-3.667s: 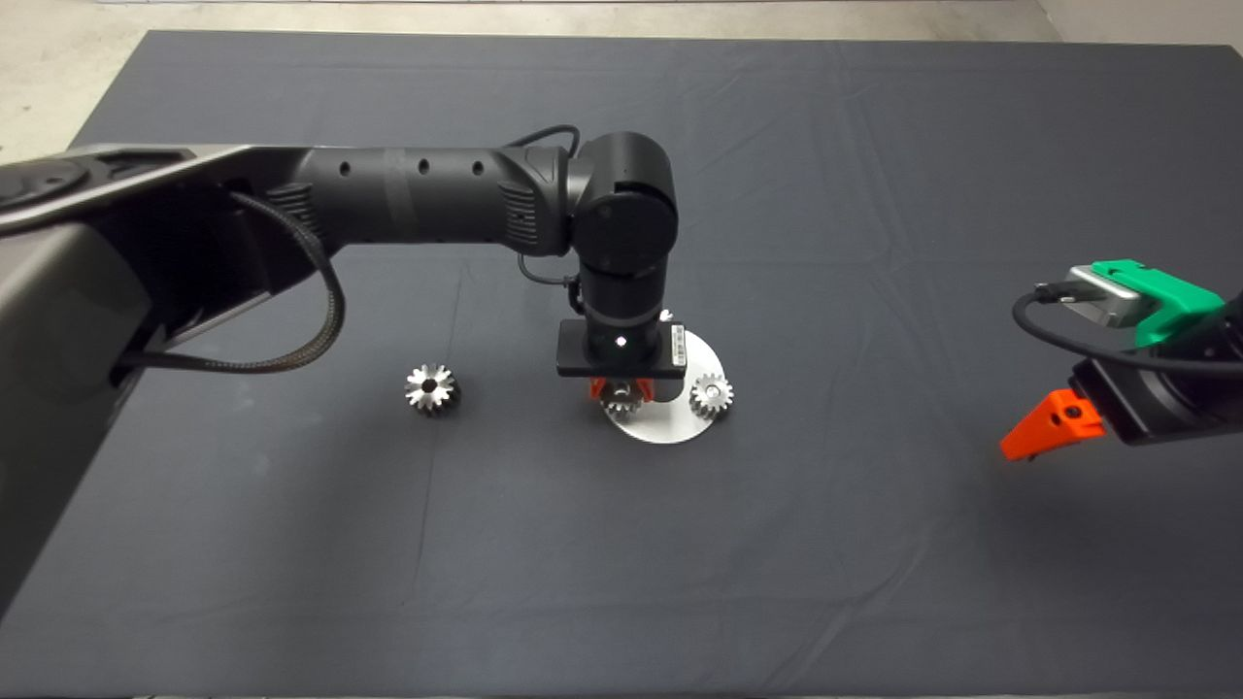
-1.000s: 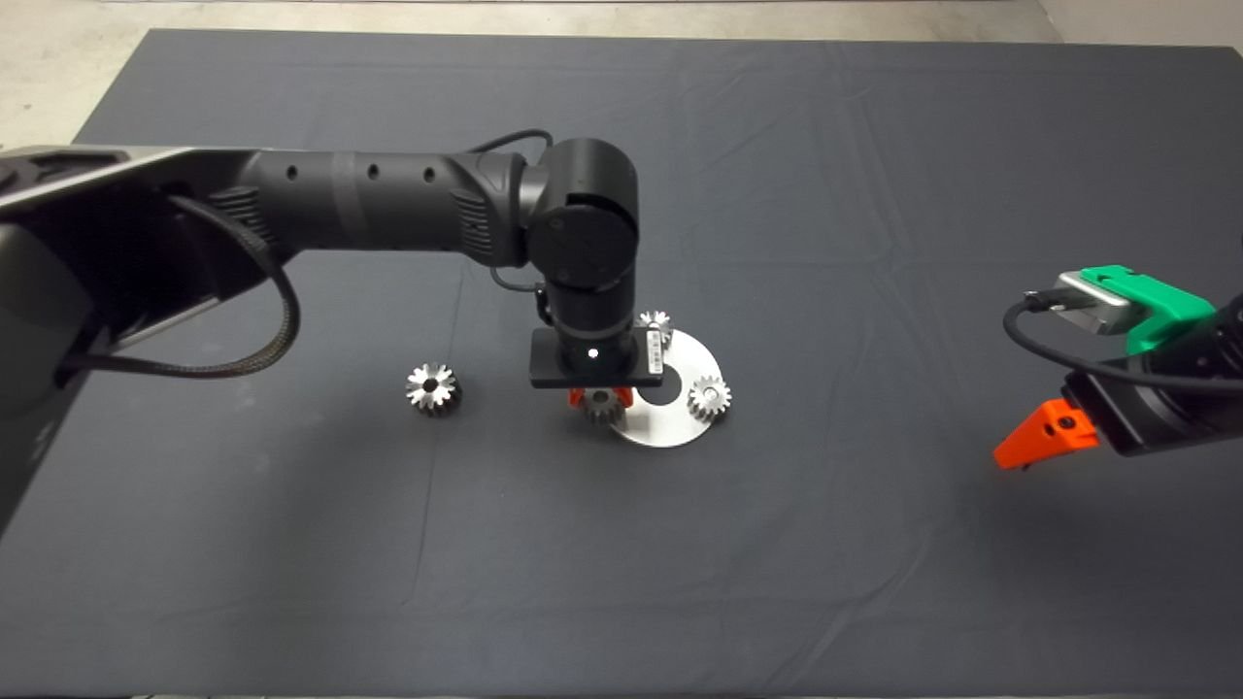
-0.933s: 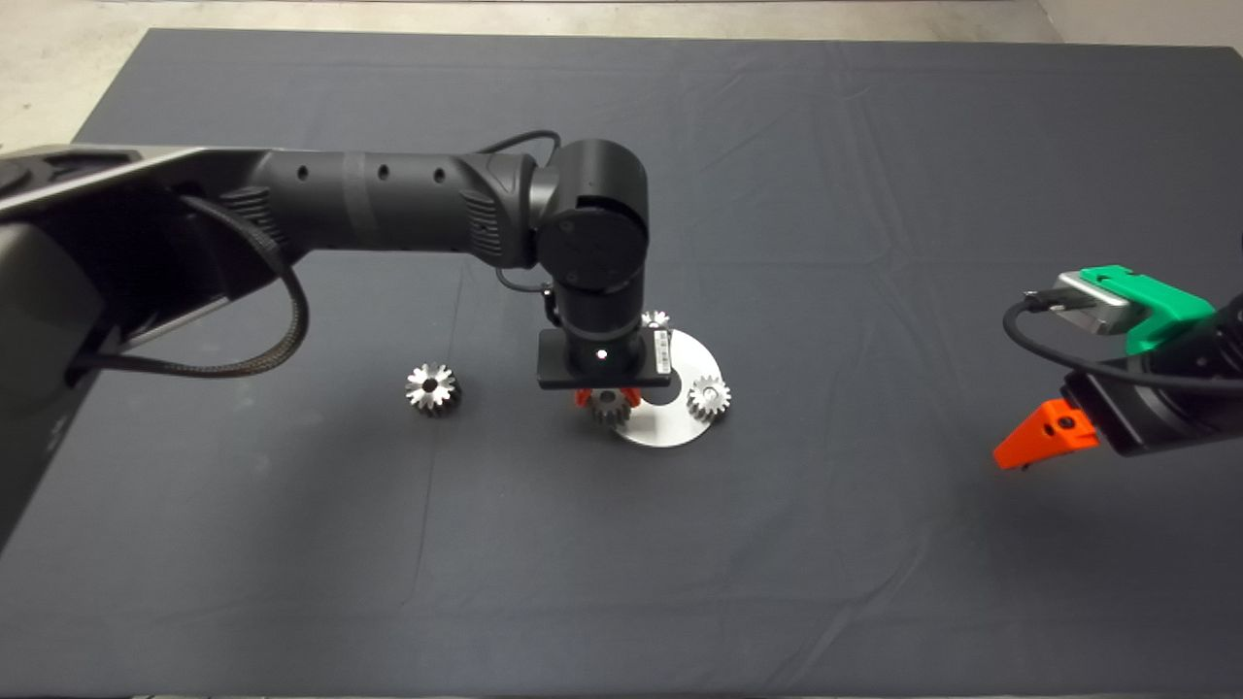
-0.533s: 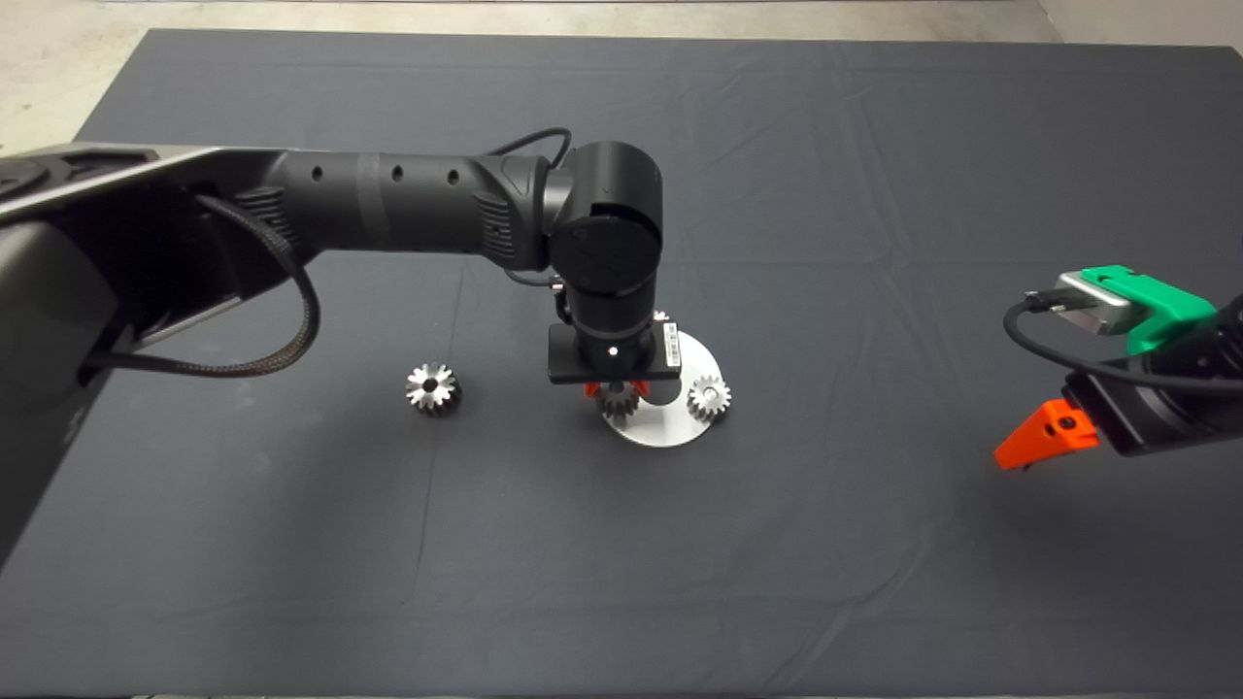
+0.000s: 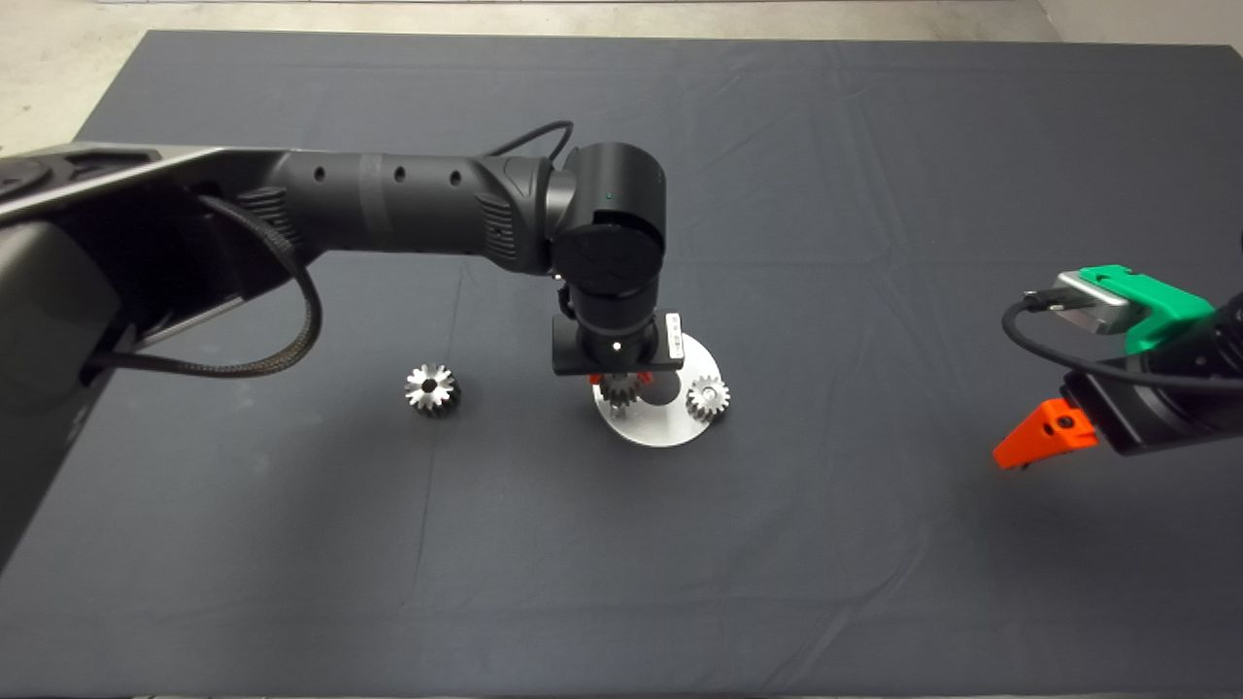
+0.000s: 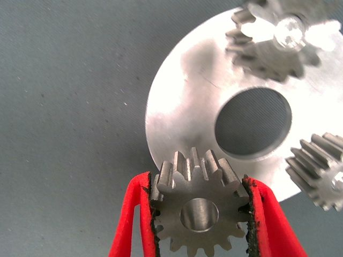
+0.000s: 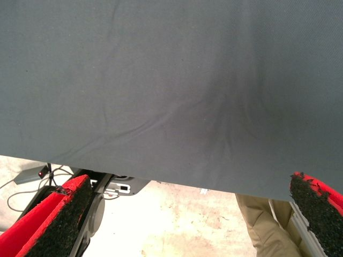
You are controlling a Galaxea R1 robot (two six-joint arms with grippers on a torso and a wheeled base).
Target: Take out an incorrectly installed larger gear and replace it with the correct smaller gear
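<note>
larger gear lying on mat, left, well apart from plate. thick steel, so heavy, stiff, slick. left gripper clamped on smaller gear, pads biting teeth on opposite sides, hovering over plate's left edge. good hold imo, teeth stop slip. needs bore lined up square, metal on metal won't forgive tilt. two other gears on plate. right gripper parked far right, fingers spread, nothing in them.
</note>
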